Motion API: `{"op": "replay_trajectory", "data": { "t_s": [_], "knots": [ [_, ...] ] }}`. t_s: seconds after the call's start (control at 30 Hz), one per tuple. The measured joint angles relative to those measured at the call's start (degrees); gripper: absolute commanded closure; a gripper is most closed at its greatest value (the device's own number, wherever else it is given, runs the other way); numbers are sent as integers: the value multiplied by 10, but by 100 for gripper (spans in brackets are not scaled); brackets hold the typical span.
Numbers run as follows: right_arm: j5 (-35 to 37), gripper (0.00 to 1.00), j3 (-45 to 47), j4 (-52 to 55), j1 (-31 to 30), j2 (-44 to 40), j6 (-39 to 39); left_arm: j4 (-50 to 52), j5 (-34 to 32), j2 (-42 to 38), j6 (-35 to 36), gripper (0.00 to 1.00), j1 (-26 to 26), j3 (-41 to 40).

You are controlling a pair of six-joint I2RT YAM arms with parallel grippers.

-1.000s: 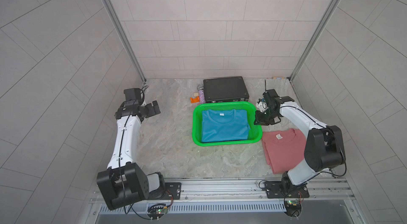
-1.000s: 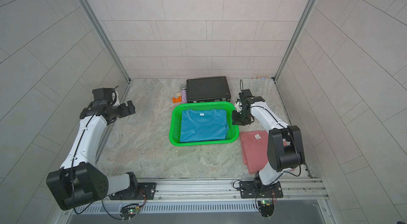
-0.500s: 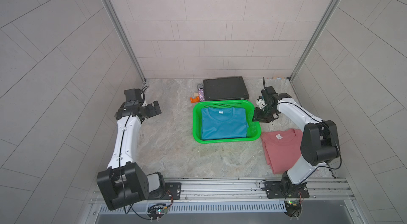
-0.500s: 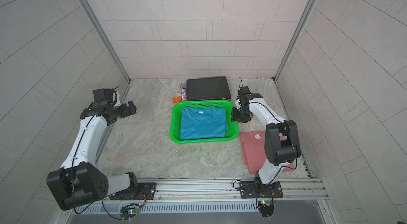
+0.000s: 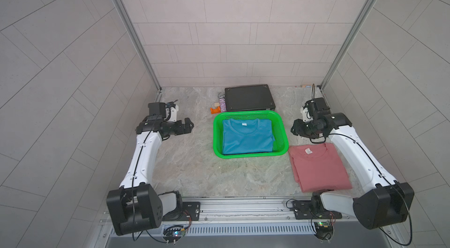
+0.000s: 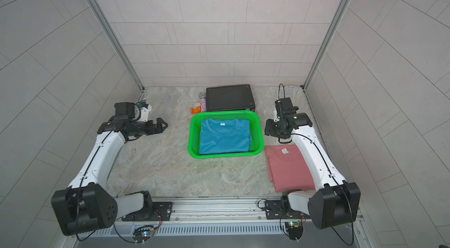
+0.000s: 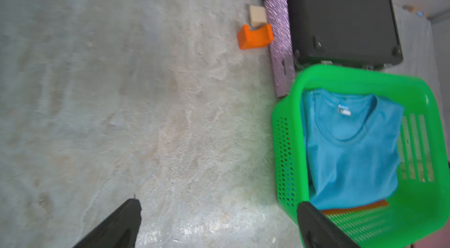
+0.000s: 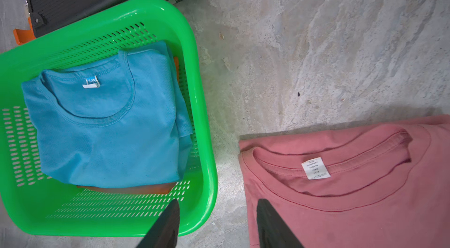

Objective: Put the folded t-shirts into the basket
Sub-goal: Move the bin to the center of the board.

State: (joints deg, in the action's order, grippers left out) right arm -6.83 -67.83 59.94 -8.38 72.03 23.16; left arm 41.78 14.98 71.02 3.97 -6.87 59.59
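Right gripper [image 5: 295, 130]: jaws partly apart, empty; centre right in both top views, between the basket [image 5: 248, 113] and the right wall. The arm reaches up from its lower-right base.
Left gripper [image 5: 188, 125]: jaws wide, empty; centre left, aimed toward the basket, well apart from it.
Basket: mid-frame on the counter [image 5: 194, 161], holding the blue t-shirt [image 5: 247, 137] on top and an orange t-shirt [image 8: 121, 189], only its edge showing.
Pink t-shirt [image 5: 319, 168]: lower right, on the counter just beside the basket.
Blue neck tag [image 8: 91, 82] and white neck tag [image 8: 315, 168]: print unreadable.
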Motion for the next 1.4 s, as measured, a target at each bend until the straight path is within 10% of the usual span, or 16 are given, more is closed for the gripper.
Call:
{"op": "replay_trajectory", "data": {
  "t_s": [0.43, 1.4],
  "knots": [
    [-53, 46, -31, -32, 0, 193, -43, -17, 14, 40, 43, 3, 192, -46],
    [-50, 78, -150, -108, -14, 343, -39, -151, -96, 249, 35, 41, 227, 29]
  ]
}}
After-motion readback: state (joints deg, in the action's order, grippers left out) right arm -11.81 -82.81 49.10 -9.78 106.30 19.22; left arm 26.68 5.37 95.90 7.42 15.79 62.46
